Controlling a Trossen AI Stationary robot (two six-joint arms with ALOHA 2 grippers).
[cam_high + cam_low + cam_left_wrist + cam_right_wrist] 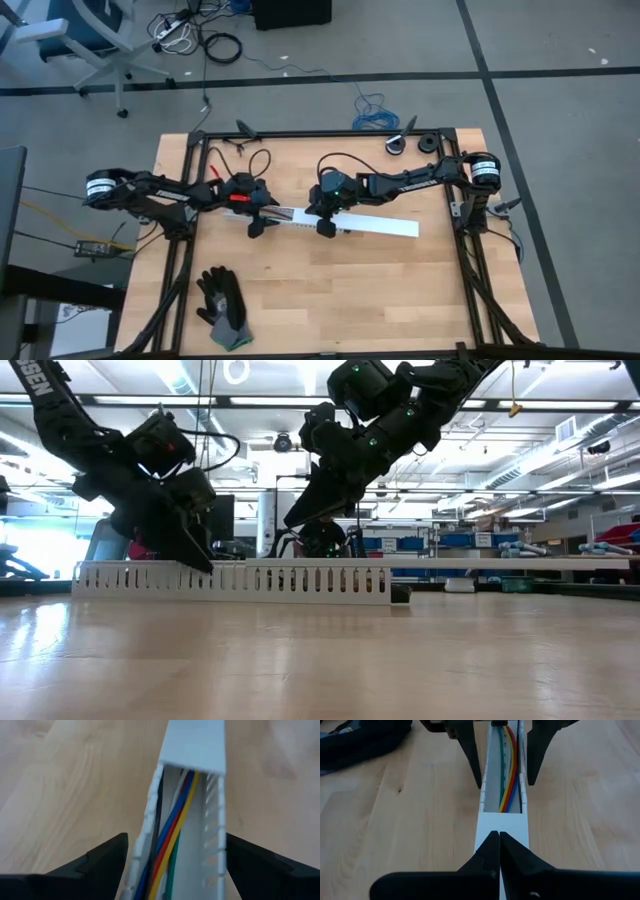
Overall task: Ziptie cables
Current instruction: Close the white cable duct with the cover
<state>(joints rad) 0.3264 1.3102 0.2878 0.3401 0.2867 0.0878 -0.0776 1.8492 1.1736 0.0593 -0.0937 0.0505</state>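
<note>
Plainly, the cables (167, 835), a red, blue, yellow and green run, lie inside the white slotted duct (345, 222) near the table's centre, with the left gripper (256, 222) spread wide astride the duct's nine o'clock end and the right gripper (327, 222) pressed together above the duct cover (502, 827) just toward three o'clock. No ziptie shows anywhere. Likely risks are the left fingers (92, 862) snagging the duct's thin slotted walls and dragging it, or the cover sliding over the wires.
</note>
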